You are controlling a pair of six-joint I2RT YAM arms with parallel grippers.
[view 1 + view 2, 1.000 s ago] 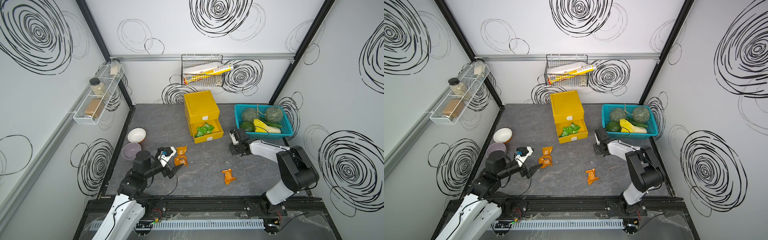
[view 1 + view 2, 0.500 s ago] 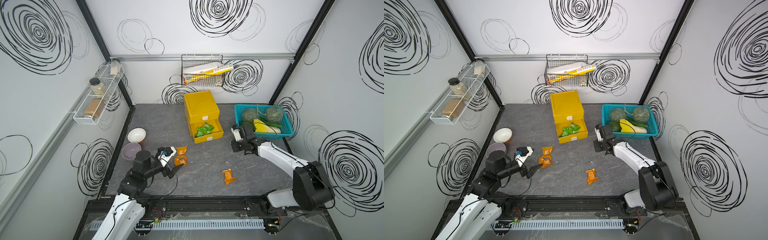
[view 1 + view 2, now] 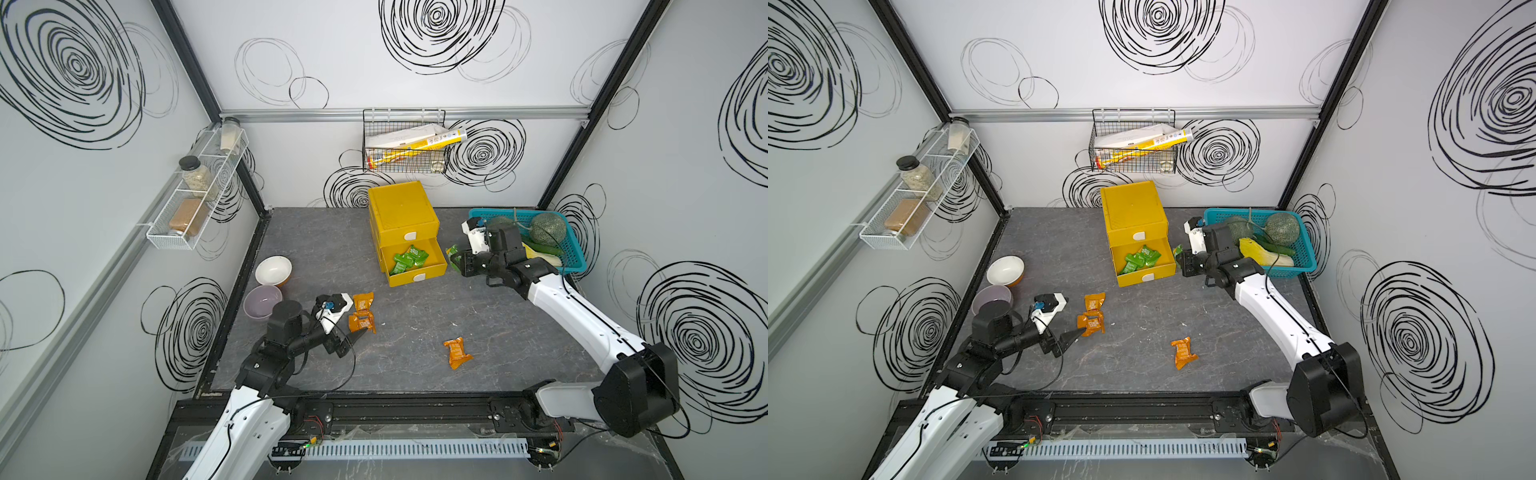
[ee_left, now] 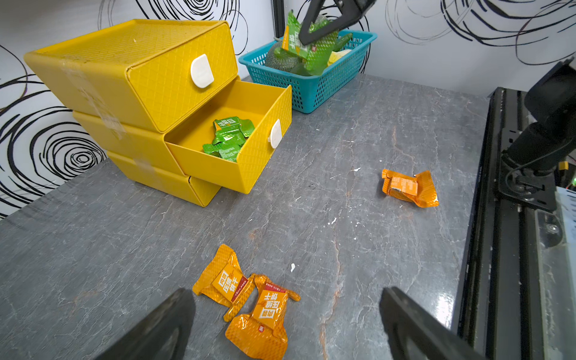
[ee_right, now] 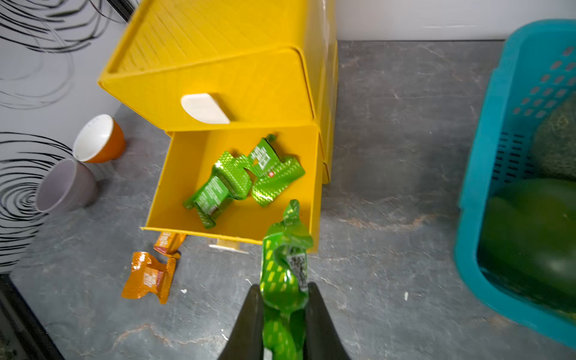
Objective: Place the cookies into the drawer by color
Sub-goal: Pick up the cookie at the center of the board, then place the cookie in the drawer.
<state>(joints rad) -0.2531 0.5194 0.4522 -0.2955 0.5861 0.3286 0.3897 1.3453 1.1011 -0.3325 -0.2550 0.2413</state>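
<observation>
Green cookie (image 5: 282,252) now in right hand (image 5: 283,289)

Brightly, evenly lit with faint shadows; sharp in both top views, blurred around teal basket (image 5: 498,103) in right wrist view.

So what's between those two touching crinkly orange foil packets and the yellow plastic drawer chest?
Nothing: bare grey tabletop separates the orange packets from the yellow chest, shown in the left wrist view.

Grey table (image 3: 519,332) with drawer (image 3: 401,208), basket (image 3: 577,262), bowls (image 3: 273,270), orange cookies (image 3: 456,352).
</observation>
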